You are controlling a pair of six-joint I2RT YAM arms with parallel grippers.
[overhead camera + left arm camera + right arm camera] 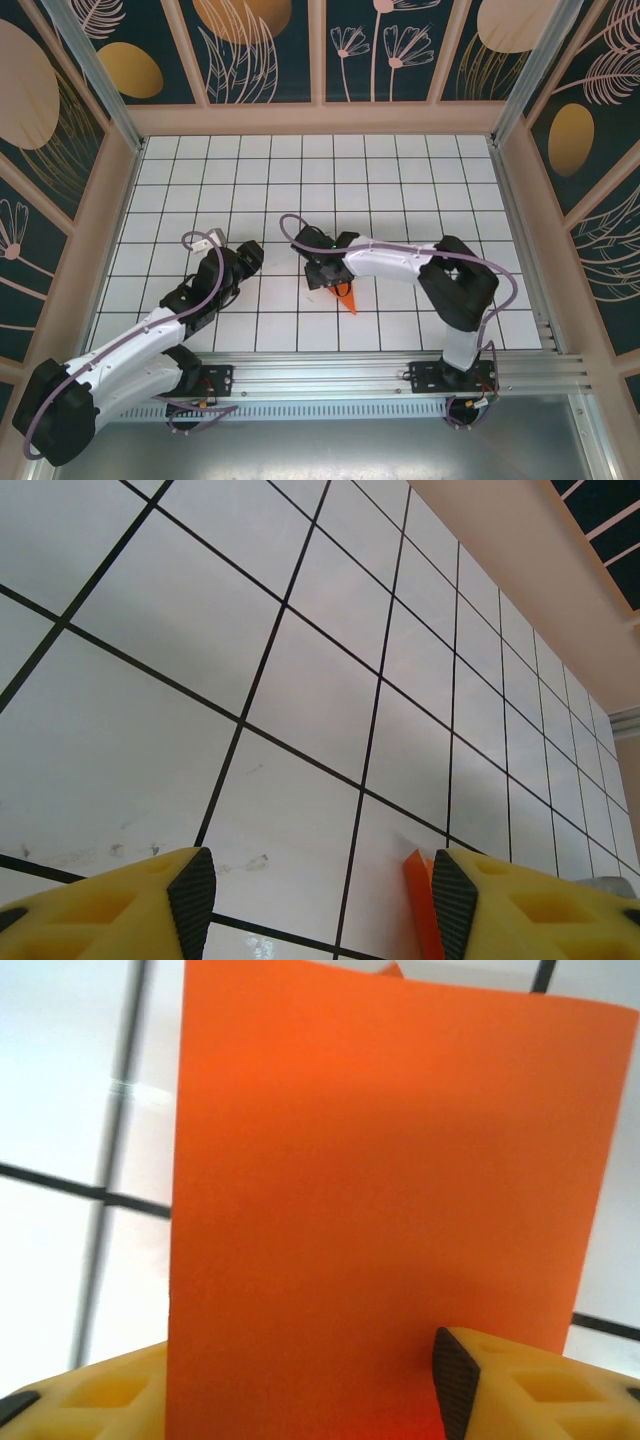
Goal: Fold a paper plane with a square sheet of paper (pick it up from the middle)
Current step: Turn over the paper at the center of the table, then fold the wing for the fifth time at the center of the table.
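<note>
The place is a purpose-built robot test cell, the sort found in a lab rather than a home. A white tabletop (400, 180) ruled with a black grid is boxed in by wall panels (265, 50) (dark teal, printed with leaves and flowers) set in pale frames. A cabled left arm (130, 350) and right arm (390, 262) are bolted to an aluminium rail (330, 378) at the near edge.
</note>
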